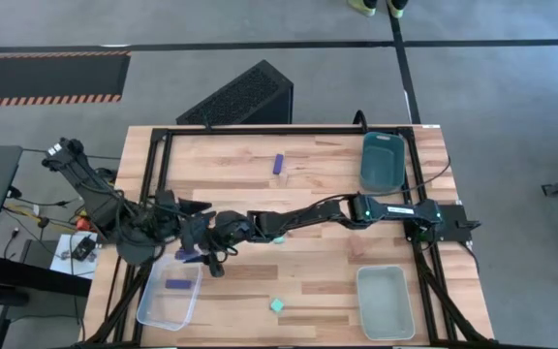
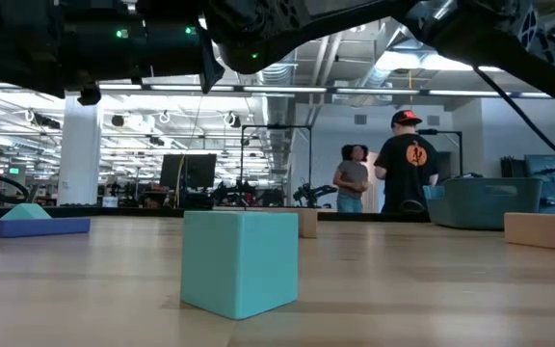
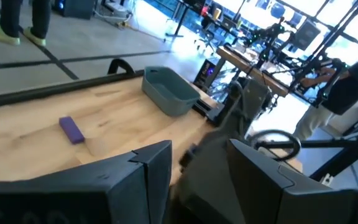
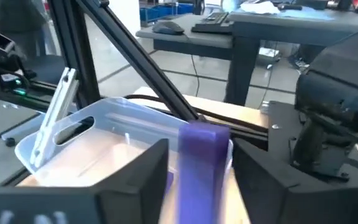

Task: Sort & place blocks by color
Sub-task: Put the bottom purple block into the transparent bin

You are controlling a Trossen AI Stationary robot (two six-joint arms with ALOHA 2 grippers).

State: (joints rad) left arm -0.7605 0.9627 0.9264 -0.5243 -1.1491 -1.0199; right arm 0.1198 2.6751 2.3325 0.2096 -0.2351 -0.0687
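Observation:
My right gripper (image 4: pixel 197 180) reaches across the table to the clear bin (image 1: pixel 170 294) at the near left and is opening around a dark purple bar (image 4: pixel 202 152). In the high view this bar (image 1: pixel 190 255) shows at the bin's far right corner. A second purple bar (image 1: pixel 177 285) lies flat inside the bin. A third purple bar (image 1: pixel 279 164) lies flat on the far part of the table. One teal cube (image 1: pixel 277 304) sits near the front edge, and another (image 1: pixel 277 237) is half hidden under the right arm. My left gripper (image 3: pixel 197 180) hovers open just beside the right gripper. My right gripper is letting go of the purple bar (image 4: pixel 199 168) between its two fingers, one on each long side. The bar's free end (image 4: pixel 204 134) sticks out past the fingertips toward the clear bin. It is off the table, over the bin's rim.
A teal bin (image 1: pixel 383 160) stands at the far right and a pale bin (image 1: pixel 384 301) at the near right. The low view shows a tan block (image 2: pixel 545 229) at right and another tan block (image 2: pixel 306 222) behind the cube. People stand in the room beyond the table.

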